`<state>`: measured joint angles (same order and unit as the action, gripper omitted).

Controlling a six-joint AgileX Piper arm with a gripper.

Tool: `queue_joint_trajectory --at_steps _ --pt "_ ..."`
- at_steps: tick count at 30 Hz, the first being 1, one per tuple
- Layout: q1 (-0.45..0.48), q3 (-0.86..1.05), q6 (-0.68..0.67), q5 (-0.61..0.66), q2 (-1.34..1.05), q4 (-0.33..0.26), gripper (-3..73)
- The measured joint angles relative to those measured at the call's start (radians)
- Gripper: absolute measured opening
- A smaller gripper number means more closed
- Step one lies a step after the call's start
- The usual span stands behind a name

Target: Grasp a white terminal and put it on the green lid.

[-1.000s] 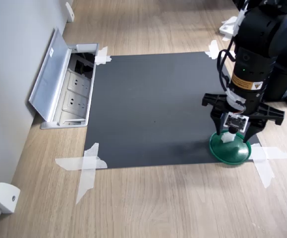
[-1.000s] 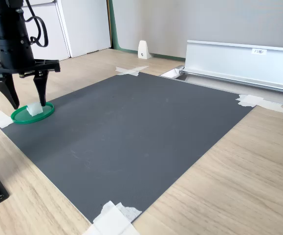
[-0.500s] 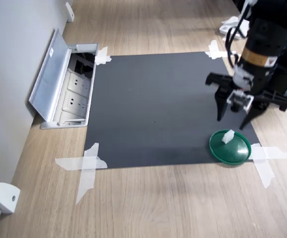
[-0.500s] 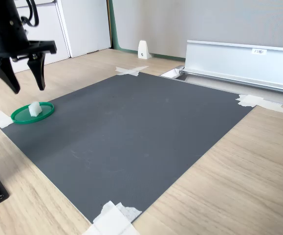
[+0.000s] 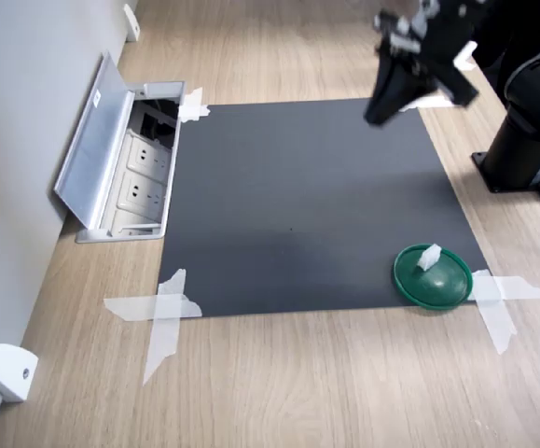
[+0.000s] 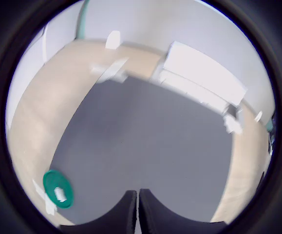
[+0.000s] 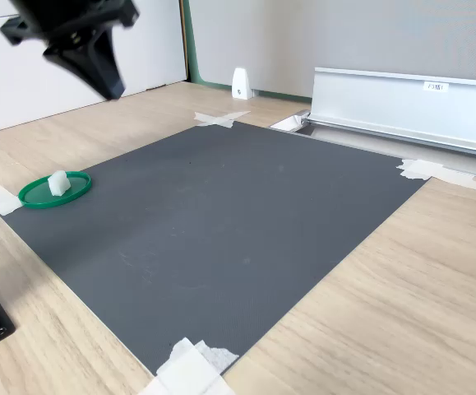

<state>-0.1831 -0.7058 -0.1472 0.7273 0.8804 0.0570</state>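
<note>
The white terminal (image 5: pixel 429 257) sits on the green lid (image 5: pixel 432 277), off-centre toward the rim — seen so in both exterior views. The lid lies on a corner of the dark mat (image 5: pixel 307 201), just beside a white tape cross (image 5: pixel 496 299) that holds the corner to the wooden table top. The claw (image 5: pixel 388 100) is raised well clear of lid and terminal, over the mat's far edge in the first exterior view. In the wrist view its fingers (image 6: pixel 127 210) are pressed together — nothing between them. An open table socket box (image 5: pixel 125 168) lies along the mat's opposite side.
</note>
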Motion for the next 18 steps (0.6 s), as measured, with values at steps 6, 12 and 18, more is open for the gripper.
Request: queue_joint_trajectory --at_steps 6,12,18 --pt "0.127 0.109 -0.044 -0.222 -0.212 -0.001 -0.5" --pt "0.160 0.360 -0.048 -0.488 -0.427 -0.011 -0.5" --pt "0.164 0.522 -0.043 -0.543 -0.637 -0.084 -0.5"
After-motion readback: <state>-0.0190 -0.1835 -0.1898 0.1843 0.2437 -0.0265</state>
